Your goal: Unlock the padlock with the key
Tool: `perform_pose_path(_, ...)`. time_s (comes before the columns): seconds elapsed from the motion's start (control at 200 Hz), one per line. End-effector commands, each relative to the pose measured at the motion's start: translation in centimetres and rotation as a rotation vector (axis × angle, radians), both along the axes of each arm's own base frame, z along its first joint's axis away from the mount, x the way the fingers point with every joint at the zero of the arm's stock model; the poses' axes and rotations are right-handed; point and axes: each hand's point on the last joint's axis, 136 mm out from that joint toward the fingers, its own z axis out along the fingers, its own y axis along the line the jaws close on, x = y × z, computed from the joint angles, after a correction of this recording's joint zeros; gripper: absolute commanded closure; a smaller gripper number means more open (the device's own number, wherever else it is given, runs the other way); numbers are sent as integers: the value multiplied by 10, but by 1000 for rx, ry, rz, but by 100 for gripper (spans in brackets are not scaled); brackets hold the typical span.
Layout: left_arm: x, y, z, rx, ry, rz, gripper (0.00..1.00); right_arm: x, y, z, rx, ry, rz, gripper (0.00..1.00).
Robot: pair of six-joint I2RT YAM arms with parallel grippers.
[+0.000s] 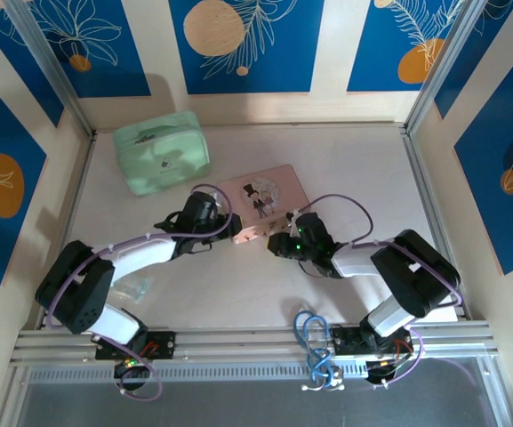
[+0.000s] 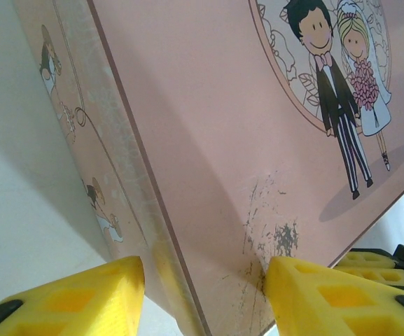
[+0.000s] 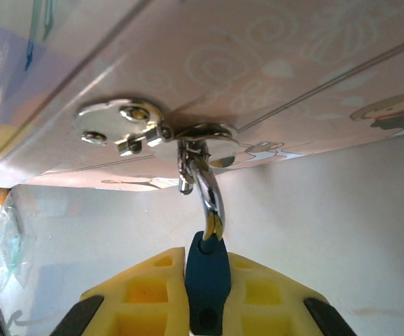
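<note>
The padlock (image 3: 206, 280) has a small blue body, and my right gripper (image 3: 206, 255) is shut on it. Its silvery shackle (image 3: 212, 196) hangs from the round metal hasp (image 3: 121, 122) on the pink tin's (image 3: 258, 63) front wall. From above, the right gripper (image 1: 278, 238) sits at the tin's (image 1: 260, 200) near edge. My left gripper (image 2: 205, 280) straddles a corner of the tin (image 2: 209, 126), one yellow finger (image 2: 314, 294) on the scratched lid, the other on the side wall. From above, the left gripper (image 1: 229, 224) is at the tin's left corner. The key is out of view.
A mint-green case (image 1: 161, 151) lies at the back left of the white table. A clear plastic bag (image 1: 136, 286) rests beside the left arm. Aluminium rails (image 1: 434, 205) border the table on both sides and along the near edge.
</note>
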Motion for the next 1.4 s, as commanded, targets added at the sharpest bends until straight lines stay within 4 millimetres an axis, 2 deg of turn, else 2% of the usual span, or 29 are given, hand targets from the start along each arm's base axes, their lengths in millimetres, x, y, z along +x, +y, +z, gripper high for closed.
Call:
perform_pose_path(0.0,-9,10,-28,73,84,-24,49,-11,45,44,132,-88,234,100)
perform_pose_path(0.105,-6,16,-27,74,77,-13,49,-6,39,42,148,-55,186,100)
perform_pose_path(0.205,-5,19,-31,70,83,-9,49,-4,36,49,214,-70,153,100)
perform_pose_path(0.5,-5,21,-43,49,113,-10,50,12,16,28,72,-56,4,100)
perform_pose_path(0.615,-6,26,-43,68,112,-7,50,18,5,27,34,-62,-94,100)
perform_pose_path(0.69,-7,31,-42,83,111,-3,50,19,7,29,32,-72,-111,100)
perform_pose_path(0.82,-7,39,-29,104,89,10,49,13,12,26,-94,-106,-170,100)
perform_pose_path(0.905,-7,41,-14,106,61,12,40,6,22,30,-125,-116,-169,100)
perform_pose_path(1.015,-5,41,11,87,15,9,32,-3,38,35,-113,-124,-153,100)
perform_pose_path(1.17,-4,46,36,82,-23,34,30,-8,48,34,-80,-106,-120,100)
perform_pose_path(1.255,-4,43,41,65,-25,35,30,-5,48,44,-61,-128,-115,100)
perform_pose_path(1.391,0,40,35,56,4,48,31,0,35,44,3,-128,-188,100)
